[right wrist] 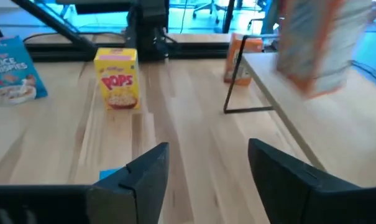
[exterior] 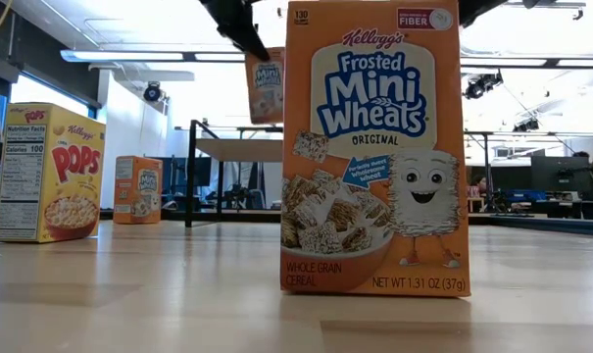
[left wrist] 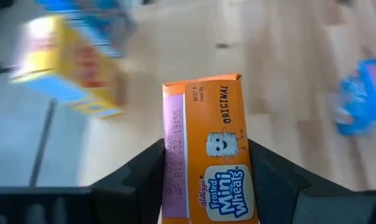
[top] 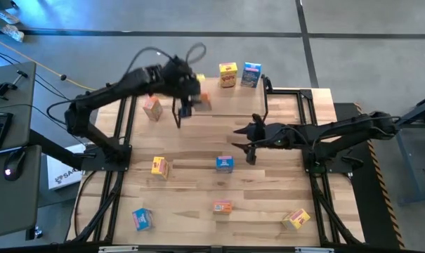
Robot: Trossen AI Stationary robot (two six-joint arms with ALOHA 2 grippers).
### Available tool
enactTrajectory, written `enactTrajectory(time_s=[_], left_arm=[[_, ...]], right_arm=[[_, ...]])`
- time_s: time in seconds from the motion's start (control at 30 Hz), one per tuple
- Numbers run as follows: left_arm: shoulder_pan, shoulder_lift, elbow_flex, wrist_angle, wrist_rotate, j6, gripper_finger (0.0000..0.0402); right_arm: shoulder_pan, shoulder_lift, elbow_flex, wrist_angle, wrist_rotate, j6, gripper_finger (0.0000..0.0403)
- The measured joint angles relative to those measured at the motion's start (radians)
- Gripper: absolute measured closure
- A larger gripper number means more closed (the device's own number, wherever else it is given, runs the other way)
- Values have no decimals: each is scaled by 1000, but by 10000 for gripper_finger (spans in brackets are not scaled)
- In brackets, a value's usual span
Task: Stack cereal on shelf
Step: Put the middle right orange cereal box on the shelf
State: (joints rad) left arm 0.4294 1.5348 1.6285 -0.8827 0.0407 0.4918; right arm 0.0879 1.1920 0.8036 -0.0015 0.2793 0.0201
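Left wrist view puts the left gripper (left wrist: pixel 207 180) closed on an orange Mini-Wheats box (left wrist: pixel 207 155), fingers clamping its sides (label toward the camera). That box hangs in the air over the shelf (top: pixel 233 105). Farther out, the right gripper (top: pixel 242 131) hovers mid-table with jaws parted, holding nothing. Other boxes stand scattered about the tabletop (top: pixel 191 225).

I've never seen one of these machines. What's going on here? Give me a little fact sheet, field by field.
left hand: shut on orange Frosted Mini-Wheats cereal box, carried above the light-wood shelf on black legs
right hand: open, empty, over mid-table
on shelf: yellow box, blue box
on wooden table: six more boxes
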Motion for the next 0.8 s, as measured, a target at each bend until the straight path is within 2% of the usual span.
enactTrajectory(time_s=[0.23, 0.47, 0.6, 0.8], left_arm=[[137, 121, 180, -45, 45, 55, 220], [212, 273, 308, -60, 54, 101, 220], [232, 328, 346, -80, 53, 116, 220], [247, 336, 351, -101, 60, 148, 220]], right_arm=[[0, 6, 0, -24, -2, 6, 196], [0, 6, 0, -23, -2, 7, 197], [0, 6, 0, -24, -2, 8, 197], [0, 6, 0, -24, -2, 6, 197]])
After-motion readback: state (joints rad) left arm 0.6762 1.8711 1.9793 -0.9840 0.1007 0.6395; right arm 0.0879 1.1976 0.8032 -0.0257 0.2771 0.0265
